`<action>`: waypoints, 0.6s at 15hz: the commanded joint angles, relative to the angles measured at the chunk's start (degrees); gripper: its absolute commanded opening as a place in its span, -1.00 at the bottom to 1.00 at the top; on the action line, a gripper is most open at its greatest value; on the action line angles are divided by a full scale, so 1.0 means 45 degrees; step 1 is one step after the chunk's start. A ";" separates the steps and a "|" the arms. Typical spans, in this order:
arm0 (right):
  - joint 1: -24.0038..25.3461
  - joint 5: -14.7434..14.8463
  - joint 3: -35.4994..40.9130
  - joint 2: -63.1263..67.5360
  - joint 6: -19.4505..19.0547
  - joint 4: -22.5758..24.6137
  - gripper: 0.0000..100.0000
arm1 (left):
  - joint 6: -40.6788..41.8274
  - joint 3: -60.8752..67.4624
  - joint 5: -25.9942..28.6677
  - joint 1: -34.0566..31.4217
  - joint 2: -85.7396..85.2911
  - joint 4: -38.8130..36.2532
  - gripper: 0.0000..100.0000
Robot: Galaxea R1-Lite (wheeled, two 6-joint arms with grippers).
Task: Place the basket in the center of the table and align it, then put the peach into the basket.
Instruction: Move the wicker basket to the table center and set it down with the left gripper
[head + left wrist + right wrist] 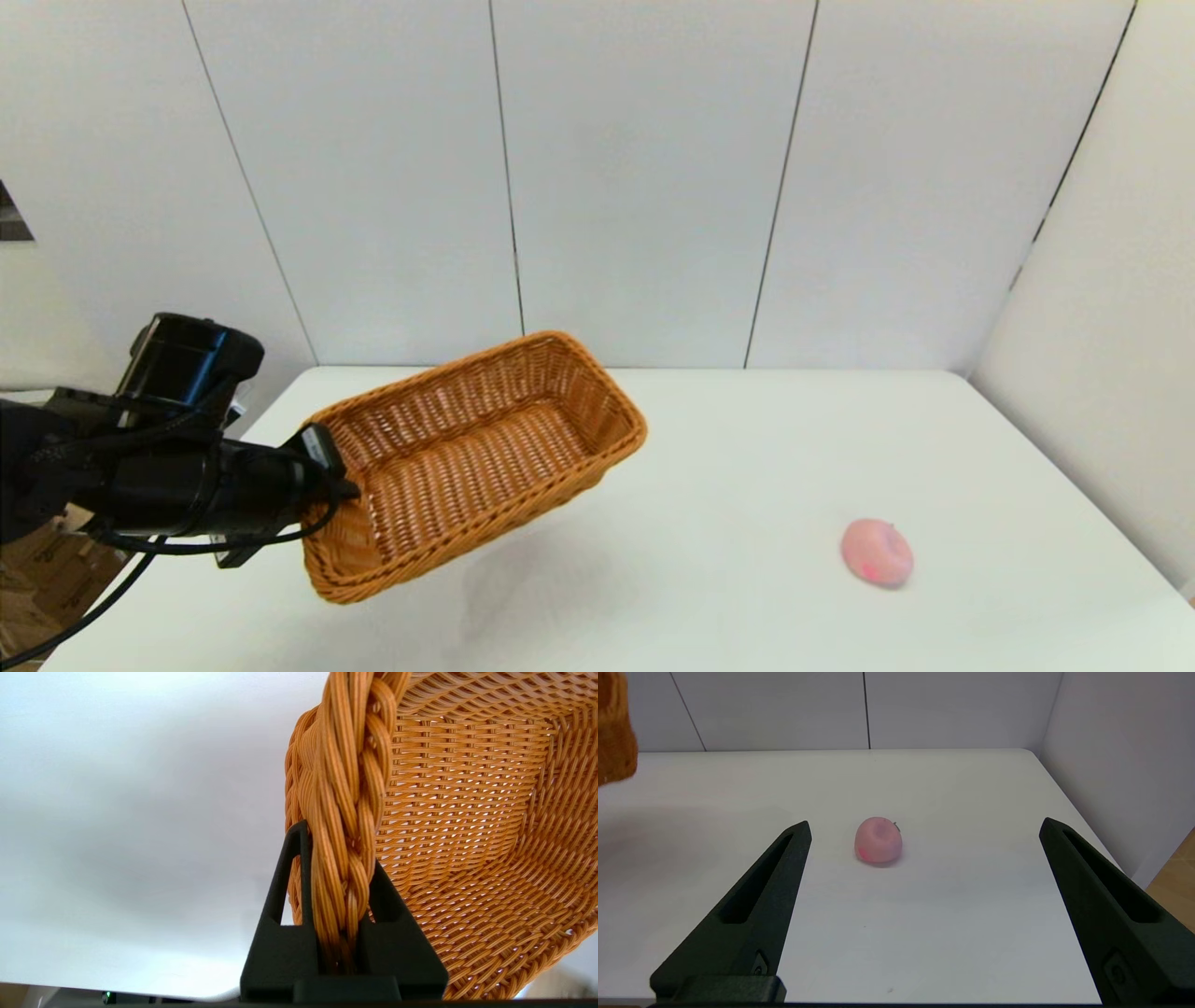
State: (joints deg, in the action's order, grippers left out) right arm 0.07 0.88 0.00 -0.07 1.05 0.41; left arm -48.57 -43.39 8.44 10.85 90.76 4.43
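Item one, the wicker basket (467,457): rectangular, orange-brown, rounded corners, flaring sides, braided rim. We find it lifted clear of the tabletop (709,523), tilted, over the left half, with its soft shadow on the surface below. Our left claw (343,933) is clamped on the braided rim at one short end, one finger inside the wall and one outside. We judge the basket light and fairly stiff, though held by one end it may swing or sag at the far end; the thick braid is the natural hold, since the open weave of the sides gives less to bite on. It is not yet set down or squared at the centre.

Item two, the peach (877,553): small, roundish, pale pink with a deeper pink patch and a tiny stem. It rests on the tabletop toward the right front, well apart from the basket. We judge it light, smooth and prone to roll, possibly soft, so a gentle grip across its widest part, from the sides, suits it best.

Item three, our right claw (924,872): fingers spread wide, holding nothing, held well above the near right part of the tabletop with the peach ahead between its fingers, not touching. It does not show in the head view.

Item four, the white panelled wall (635,187) behind the tabletop.
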 commanded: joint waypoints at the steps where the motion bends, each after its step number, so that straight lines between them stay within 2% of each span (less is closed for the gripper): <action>1: 0.0003 0.0000 0.0000 -0.0003 0.0021 0.0006 1.00 | 0.0011 -0.1609 0.0157 0.1534 0.1179 0.0110 -1.00; 5: 0.0003 0.0000 0.0000 -0.0003 0.0001 -0.0014 1.00 | 0.0597 -0.2273 0.0196 0.2140 0.3191 0.0052 -1.00; 9: 0.0003 0.0000 0.0000 -0.0003 0.0001 0.0006 1.00 | 0.1281 -0.2175 0.0508 0.2784 0.3445 -0.0085 -1.00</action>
State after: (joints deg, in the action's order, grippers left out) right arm 0.07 0.85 0.00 -0.07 1.05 0.33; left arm -43.00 -53.14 10.36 21.63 104.55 4.21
